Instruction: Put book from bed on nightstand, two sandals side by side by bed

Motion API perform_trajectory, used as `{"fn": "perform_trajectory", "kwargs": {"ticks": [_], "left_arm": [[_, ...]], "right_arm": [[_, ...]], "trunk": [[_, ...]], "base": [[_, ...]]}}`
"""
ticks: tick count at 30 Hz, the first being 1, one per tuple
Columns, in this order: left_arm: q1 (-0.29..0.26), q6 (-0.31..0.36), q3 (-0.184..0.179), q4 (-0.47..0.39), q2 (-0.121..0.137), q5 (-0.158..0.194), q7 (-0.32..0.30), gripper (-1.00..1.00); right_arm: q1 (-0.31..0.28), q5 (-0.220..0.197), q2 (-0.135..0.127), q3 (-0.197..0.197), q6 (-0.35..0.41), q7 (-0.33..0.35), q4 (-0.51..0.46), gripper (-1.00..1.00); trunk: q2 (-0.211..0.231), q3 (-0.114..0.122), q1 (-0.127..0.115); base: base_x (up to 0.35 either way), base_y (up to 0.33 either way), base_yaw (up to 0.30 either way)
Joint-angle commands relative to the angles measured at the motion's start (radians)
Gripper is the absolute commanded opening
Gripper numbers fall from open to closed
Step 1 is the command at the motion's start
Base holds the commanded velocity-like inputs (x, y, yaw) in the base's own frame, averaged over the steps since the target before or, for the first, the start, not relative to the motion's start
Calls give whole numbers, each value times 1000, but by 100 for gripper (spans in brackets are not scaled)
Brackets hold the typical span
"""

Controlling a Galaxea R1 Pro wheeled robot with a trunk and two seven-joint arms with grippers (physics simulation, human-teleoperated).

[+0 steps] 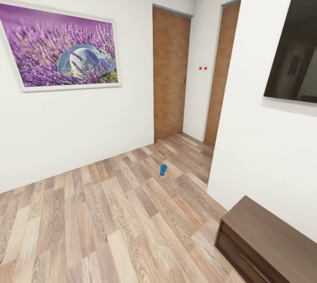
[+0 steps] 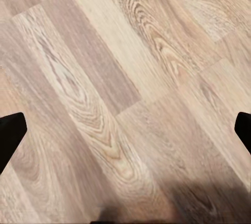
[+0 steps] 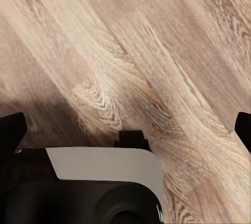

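Observation:
One small bright blue sandal (image 1: 163, 169) lies on the wood plank floor (image 1: 110, 221) of the bedroom, a little in front of the tan doors. The bed, the book and the nightstand are out of view. My left gripper (image 2: 125, 132) hangs over bare floor, its two black fingertips (image 2: 10, 135) far apart at the frame's sides, open and empty. My right gripper (image 3: 125, 130) is likewise open over the floor, with nothing between its fingertips (image 3: 11, 130).
A long low dark wooden dresser (image 1: 268, 241) stands at the lower right against a white wall with a dark screen (image 1: 297, 40). A purple painting (image 1: 59, 47) hangs on the left wall. Two tan doors (image 1: 171, 73) close the far end. Part of my base (image 3: 89, 187) shows below the right wrist.

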Motion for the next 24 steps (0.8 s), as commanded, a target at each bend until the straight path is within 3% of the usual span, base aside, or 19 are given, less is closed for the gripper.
{"fn": "perform_trajectory", "kwargs": {"ticks": [1,24], "left_arm": [[0,-3,1,1,0,1,0,100],[0,-3,1,0,0,1,0,100]], "right_arm": [[0,0,0,-2,-2,0,0,100],[0,0,0,-2,-2,0,0,100]], "trunk": [[0,-1,0],[0,-1,0]], "base": [[265,145,0],[265,33,0]]}}
